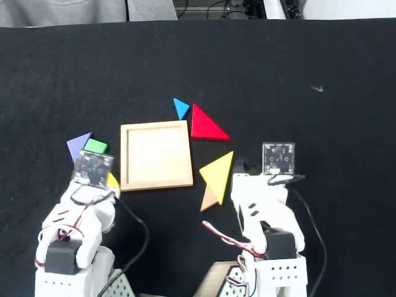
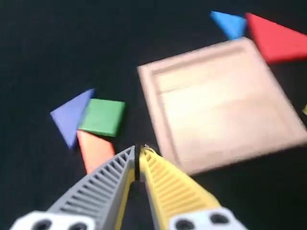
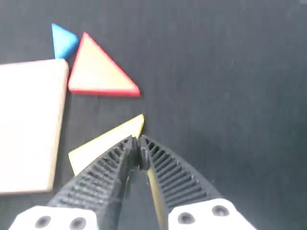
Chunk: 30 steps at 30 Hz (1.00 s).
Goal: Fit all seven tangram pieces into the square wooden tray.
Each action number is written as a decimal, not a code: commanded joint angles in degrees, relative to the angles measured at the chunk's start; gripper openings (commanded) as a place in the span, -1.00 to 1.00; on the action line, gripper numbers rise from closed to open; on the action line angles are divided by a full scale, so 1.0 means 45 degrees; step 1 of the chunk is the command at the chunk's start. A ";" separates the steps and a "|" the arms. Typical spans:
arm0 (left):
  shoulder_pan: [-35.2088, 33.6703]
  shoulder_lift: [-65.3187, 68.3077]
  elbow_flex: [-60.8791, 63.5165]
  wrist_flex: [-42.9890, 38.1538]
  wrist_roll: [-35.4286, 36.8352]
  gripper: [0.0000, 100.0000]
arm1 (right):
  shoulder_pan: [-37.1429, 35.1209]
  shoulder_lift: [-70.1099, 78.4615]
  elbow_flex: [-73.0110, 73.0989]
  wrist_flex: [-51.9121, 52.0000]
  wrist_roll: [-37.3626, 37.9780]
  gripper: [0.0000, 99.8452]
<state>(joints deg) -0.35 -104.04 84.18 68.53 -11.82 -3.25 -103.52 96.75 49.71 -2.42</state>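
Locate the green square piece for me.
In the high view the green square lies left of the wooden tray, on the left arm's side. It sits right beside the purple triangle, with the orange piece next to it.

Tray [image 1: 156,154] central. Off its far right corner: small triangle [image 1: 180,108], big triangle [image 1: 206,125] just right of it. Right: third triangle [image 1: 218,173]. Left: square [image 1: 95,146], fourth triangle [image 1: 78,147] touching its left side
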 commanded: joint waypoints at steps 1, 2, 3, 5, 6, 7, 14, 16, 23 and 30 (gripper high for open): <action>0.0908 -0.0078 -0.1690 0.0430 -0.2559 -0.94 | -0.0059 -0.1104 -0.0127 -0.1328 0.0606 -0.98; 0.0987 -0.0078 -0.1866 0.0293 -0.3126 -0.94 | -0.0039 -0.1104 -0.0303 -0.1348 0.1172 -0.98; 0.1045 -0.0078 -0.2002 -0.0059 -0.3341 -0.94 | 0.0059 -0.1104 -0.0518 -0.1231 0.1836 -0.98; 0.1065 -0.0078 -0.2335 -0.0938 -0.3380 -0.94 | 0.0762 -0.1104 -0.0908 -0.1114 0.3184 -0.98; 0.1143 -0.0039 -0.2589 -0.1309 -0.3360 -0.94 | 0.1309 -0.1104 -0.0987 -0.1114 0.3849 -0.98; 0.1201 -0.0020 -0.2842 -0.1582 -0.3341 -0.94 | 0.1895 -0.1104 -0.1026 -0.1114 0.4474 -0.98; 0.2921 0.3692 -0.5245 -0.2071 -0.2071 -0.69 | 0.3849 -0.1104 -0.0088 -0.1817 0.5822 -0.98; 0.3624 0.5763 -0.6418 -0.2071 -0.1368 -0.66 | 0.4396 -0.1104 -0.0147 -0.1836 0.5763 -0.98; 0.6535 1.2874 -1.0950 -0.1934 0.0586 -0.73 | 0.7306 -0.1123 -0.0537 -0.1836 0.2481 -0.98; 0.8039 1.9145 -1.3958 -0.1954 0.2501 -0.73 | 0.8928 -0.1123 -0.0361 -0.2403 0.1114 -0.98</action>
<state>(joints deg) 33.05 -32.13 30.99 60.44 -4.79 34.46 -103.52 96.66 40.66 3.74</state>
